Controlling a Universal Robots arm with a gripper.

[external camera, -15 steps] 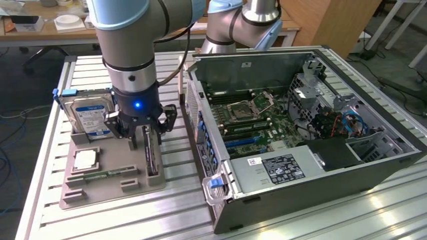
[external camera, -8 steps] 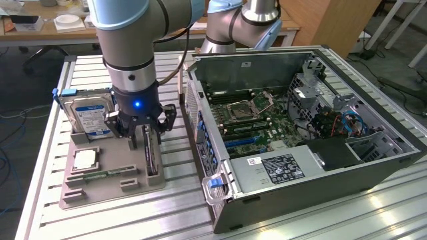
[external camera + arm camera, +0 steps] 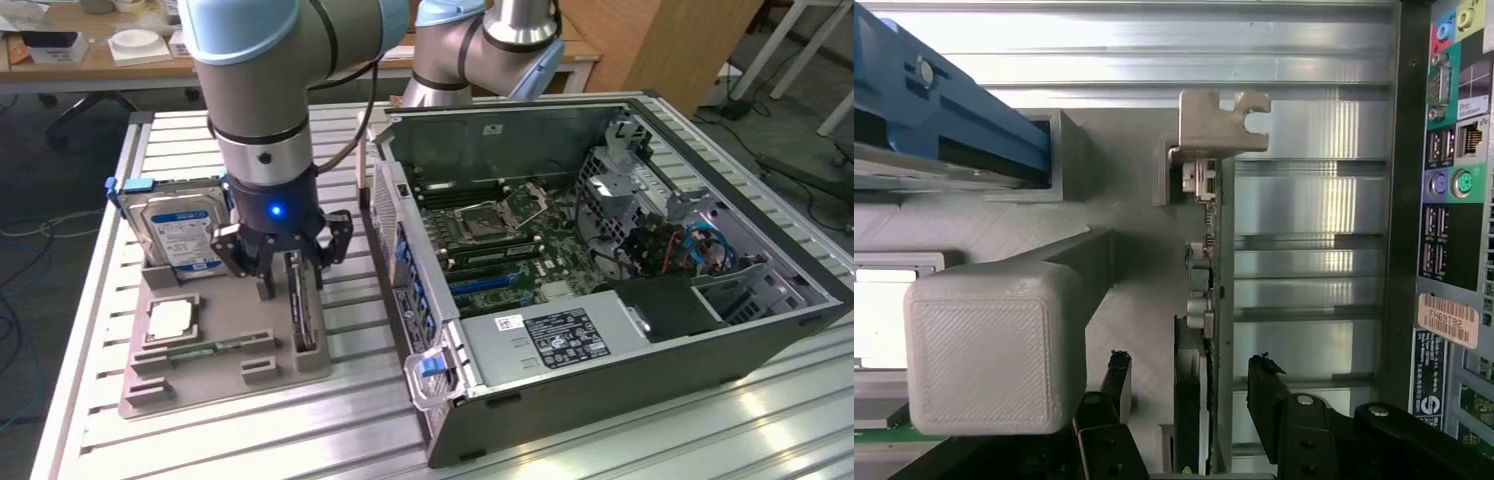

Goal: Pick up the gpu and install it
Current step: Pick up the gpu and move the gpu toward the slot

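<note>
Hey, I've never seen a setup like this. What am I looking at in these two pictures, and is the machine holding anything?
It is a robot arm at a slatted metal table. One picture comes from a camera off to the side, the other from a camera on the arm's wrist, looking down past its jaws. On the table, a grey tray holds computer parts: a hard drive, a processor chip, a green memory stick and the gpu, a thin dark card standing on edge. At the exterior view's right lies an open computer case. The jaws are open, one each side of the gpu with gaps showing, so nothing is held.
</note>
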